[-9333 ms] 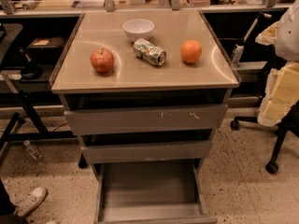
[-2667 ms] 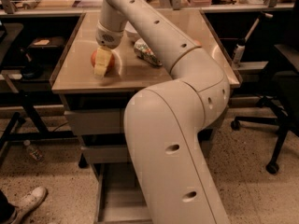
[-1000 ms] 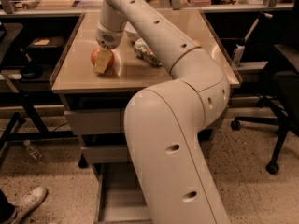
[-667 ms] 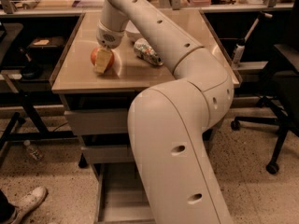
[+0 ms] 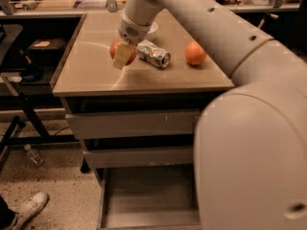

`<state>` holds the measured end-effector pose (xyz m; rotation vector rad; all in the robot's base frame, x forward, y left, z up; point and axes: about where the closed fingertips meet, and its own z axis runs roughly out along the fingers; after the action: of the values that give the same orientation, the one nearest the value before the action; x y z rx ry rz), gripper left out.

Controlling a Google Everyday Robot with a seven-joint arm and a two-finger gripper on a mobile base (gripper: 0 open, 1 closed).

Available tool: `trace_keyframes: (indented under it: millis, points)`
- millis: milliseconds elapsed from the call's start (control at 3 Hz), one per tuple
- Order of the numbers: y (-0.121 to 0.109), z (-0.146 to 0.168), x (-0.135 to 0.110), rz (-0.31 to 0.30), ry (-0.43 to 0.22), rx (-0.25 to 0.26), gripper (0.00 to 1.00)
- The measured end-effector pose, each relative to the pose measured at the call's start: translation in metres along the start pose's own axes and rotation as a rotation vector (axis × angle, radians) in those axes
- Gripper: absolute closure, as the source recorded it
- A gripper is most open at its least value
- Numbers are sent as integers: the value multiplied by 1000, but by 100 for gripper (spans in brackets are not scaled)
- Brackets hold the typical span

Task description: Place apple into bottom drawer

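Arm shell: smooth, off-white, plastic-looking. Its end effector, at the tabletop's left-centre, clasps the smooth-skinned red apple with matt pale-yellow pads. Tabletop: smooth tan, faint sheen. Crumpled can: shiny metal. Orange: matt skin. Bottom drawer: dull grey-tan metal. Floor: speckled.

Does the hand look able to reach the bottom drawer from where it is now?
Probably yes. The hand is at the apple on the cabinet top, and the bottom drawer stands pulled out below, its visible floor bare; the arm hides its right part.
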<state>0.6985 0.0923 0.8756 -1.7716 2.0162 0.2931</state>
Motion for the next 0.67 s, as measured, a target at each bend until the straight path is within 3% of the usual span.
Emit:
trace_keyframes:
  millis: [333,667]
  points:
    - [29,-30,30,68,1,48,100]
    - [67,-45,65,134,53,63,100]
